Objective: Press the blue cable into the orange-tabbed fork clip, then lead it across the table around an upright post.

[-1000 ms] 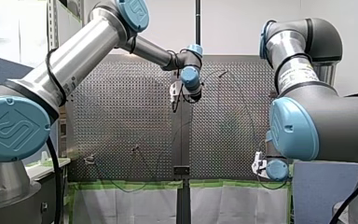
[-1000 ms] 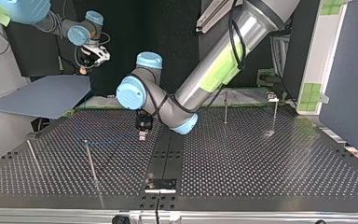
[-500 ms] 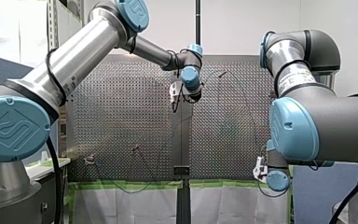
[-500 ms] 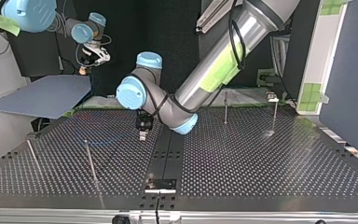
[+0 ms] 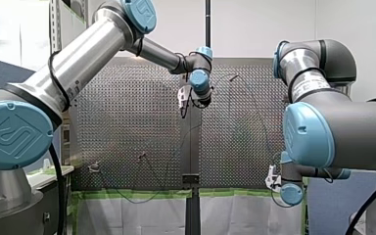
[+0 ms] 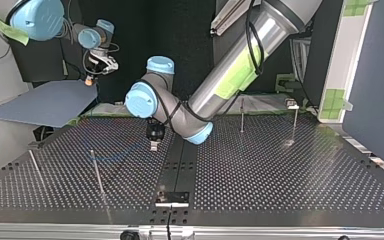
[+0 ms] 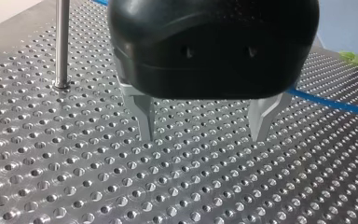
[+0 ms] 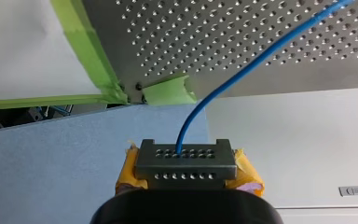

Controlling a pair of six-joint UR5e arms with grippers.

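Look at the left wrist view and you find the left arm's black gripper with metal fingers spread wide, with nothing between the tips, which hang just above the perforated metal table. A thin upright steel post stands off to one side of it. The thin blue cable runs across the plate beyond the fingers, clear of them.

In the right wrist view you see the right arm's gripper with yellow pads closed on that cable's end, out past the table's corner, where green tape edges the plate. From the pads the cable curves away over the table. In the top view you can place this gripper off the far left corner, near a blue-grey board.
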